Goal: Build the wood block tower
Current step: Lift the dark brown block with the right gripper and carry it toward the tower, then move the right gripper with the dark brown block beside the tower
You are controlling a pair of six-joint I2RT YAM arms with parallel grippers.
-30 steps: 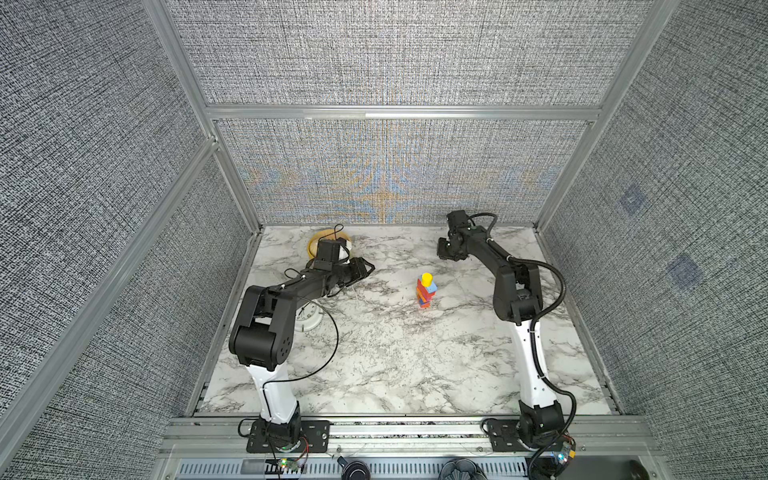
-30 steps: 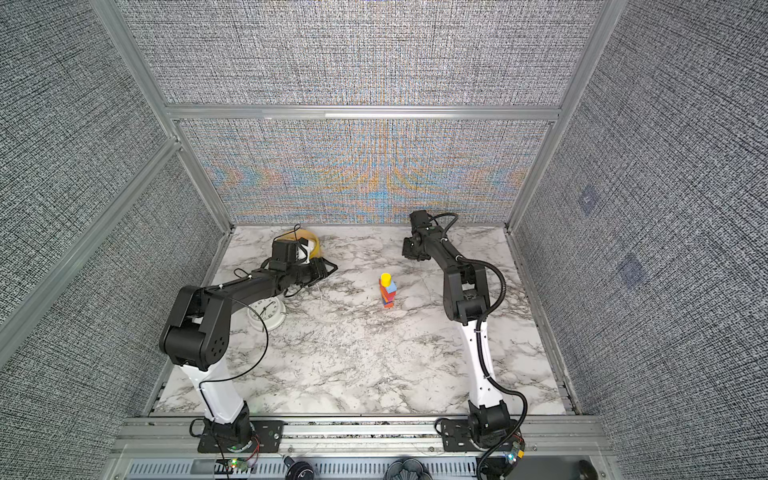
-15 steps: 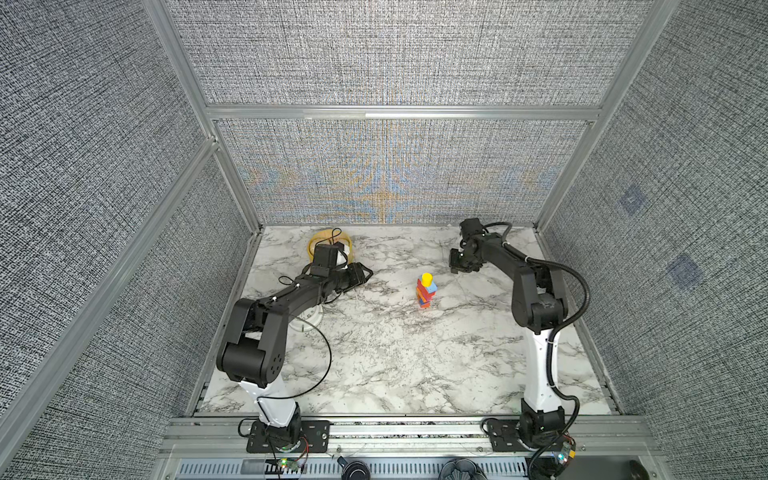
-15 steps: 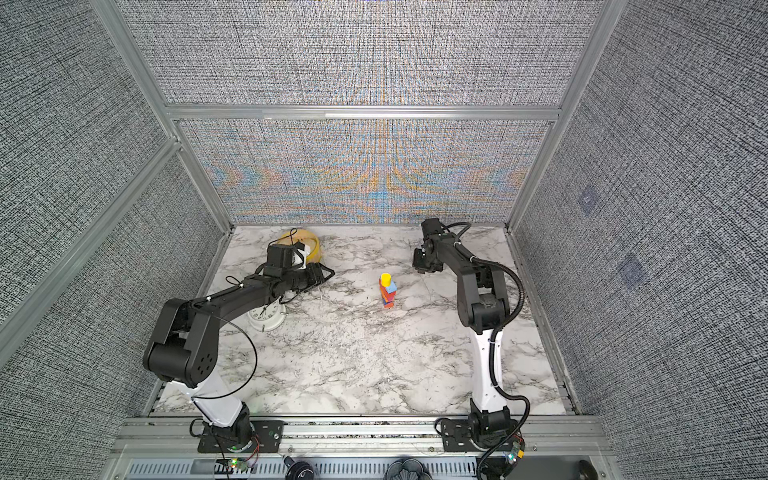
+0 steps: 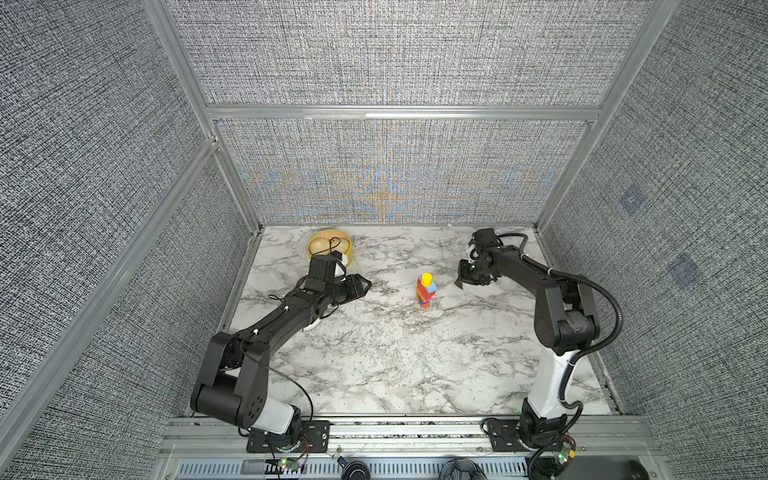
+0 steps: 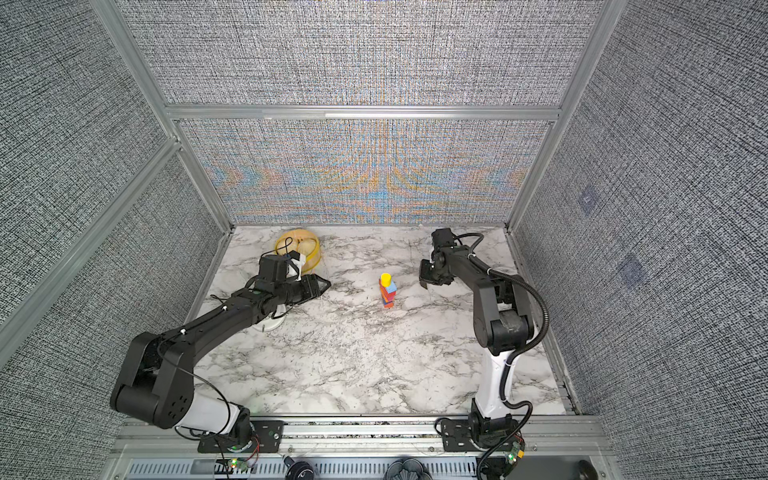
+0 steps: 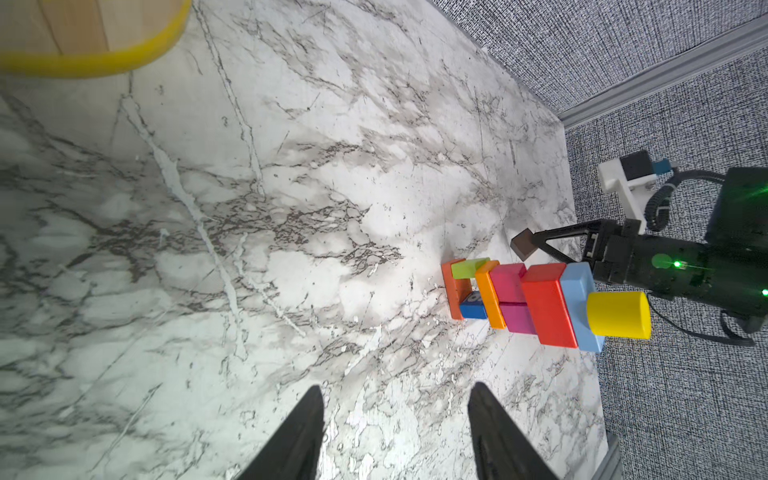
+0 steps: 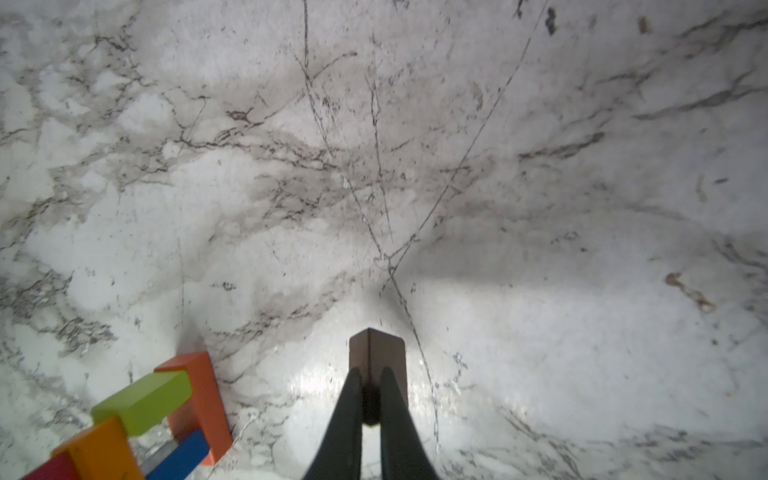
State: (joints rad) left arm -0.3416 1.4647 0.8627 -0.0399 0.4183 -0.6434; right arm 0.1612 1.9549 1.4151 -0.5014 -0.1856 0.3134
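Note:
The tower (image 5: 427, 291) (image 6: 387, 291) stands mid-table, a slim column of wood blocks: orange, lime and blue at the base, then pink, red and light blue, with a yellow cylinder (image 7: 618, 315) on top. My right gripper (image 5: 460, 282) (image 6: 424, 282) (image 8: 371, 374) is shut on a dark brown block (image 8: 376, 349) (image 7: 524, 245). It holds the block off the table just right of the tower, apart from it. My left gripper (image 5: 365, 284) (image 6: 326, 285) (image 7: 395, 388) hangs open and empty to the left of the tower, pointing at it.
A round yellow basket (image 5: 311, 245) (image 6: 282, 245) (image 7: 104, 62) sits at the back left, behind my left wrist. A white round clock (image 5: 309, 326) (image 6: 268, 324) lies partly under the left forearm. Grey fabric walls with metal rails close in the marble table (image 5: 395, 374).
My right gripper has come forward from the back of the table to beside the tower, its jaws closing on the brown block. The left arm has risen a little, its gripper staying open.

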